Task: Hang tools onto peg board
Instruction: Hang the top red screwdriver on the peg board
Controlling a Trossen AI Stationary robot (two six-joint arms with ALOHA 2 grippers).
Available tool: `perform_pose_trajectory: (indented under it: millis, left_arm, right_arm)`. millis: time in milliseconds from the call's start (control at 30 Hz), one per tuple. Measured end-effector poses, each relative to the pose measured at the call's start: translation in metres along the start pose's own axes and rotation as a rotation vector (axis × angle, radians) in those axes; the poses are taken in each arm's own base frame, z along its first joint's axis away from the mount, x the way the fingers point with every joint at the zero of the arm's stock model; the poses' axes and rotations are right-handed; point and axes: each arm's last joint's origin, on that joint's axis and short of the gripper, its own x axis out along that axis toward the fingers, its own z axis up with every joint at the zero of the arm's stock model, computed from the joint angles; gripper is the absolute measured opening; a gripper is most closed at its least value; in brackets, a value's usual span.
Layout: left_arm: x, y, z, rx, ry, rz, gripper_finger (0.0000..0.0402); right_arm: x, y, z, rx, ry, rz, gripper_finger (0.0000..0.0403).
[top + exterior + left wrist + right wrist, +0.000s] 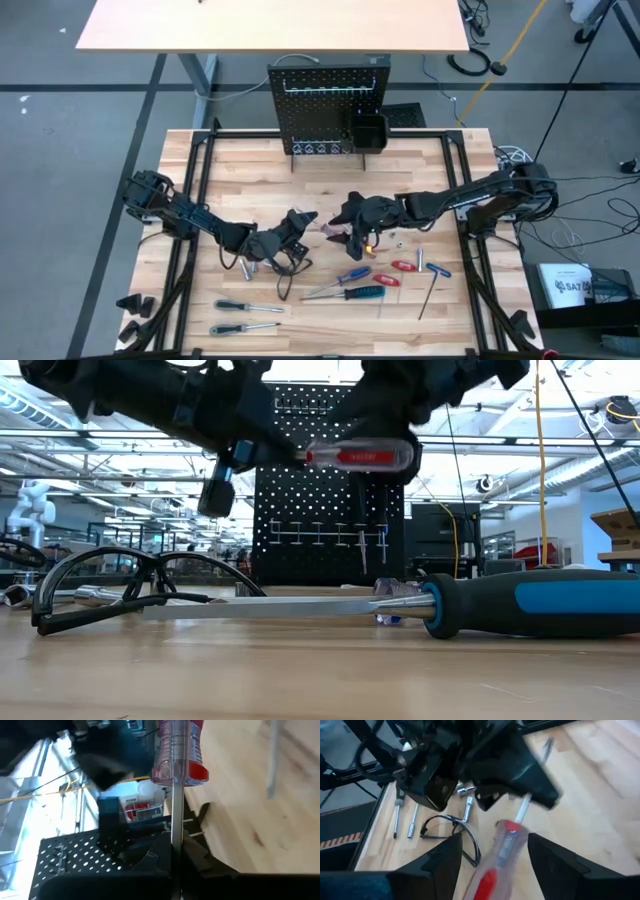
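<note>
Holding the screwdriver (355, 457) above the surface (300, 170) by its thin shaft, the left hand (300, 222) was shut tight, while the right hand (350, 228) stood open around the red handle, maybe passing it along toward the peg board (325, 105).

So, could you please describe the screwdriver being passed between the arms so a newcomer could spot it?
Start at the peg board and look to mid-table, where both grippers meet. The screwdriver hangs in the air there, the left gripper shut on its shaft. It has a clear handle with red; the other tools lie flat.

Tan desk (270, 25) beyond the table, white box (568, 285) on floor
</note>
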Motion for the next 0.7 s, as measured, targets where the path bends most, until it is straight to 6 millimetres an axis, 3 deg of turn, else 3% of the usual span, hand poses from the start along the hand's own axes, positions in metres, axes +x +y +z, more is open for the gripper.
perform_pose_trajectory:
  millis: [133,267,467,700]
  left_arm:
    - [-0.003,-0.003,0.002,-0.085,0.001,-0.013,0.0010]
    - [-0.007,0.000,0.000,-0.324,0.036,0.005,0.0010]
    - [-0.024,0.012,-0.018,-0.541,0.009,0.024,0.0010]
    - [-0.049,0.052,-0.043,-1.071,-0.345,-0.009,0.0010]
  right_arm:
    - [-0.019,0.003,0.005,-0.037,-0.019,-0.093,0.0225]
    - [-0.040,0.021,0.004,-0.145,-0.073,-0.183,0.0225]
    - [-0.058,0.039,-0.003,-0.230,-0.096,-0.240,0.0223]
    - [-0.059,0.045,-0.009,-0.297,-0.066,-0.215,0.0222]
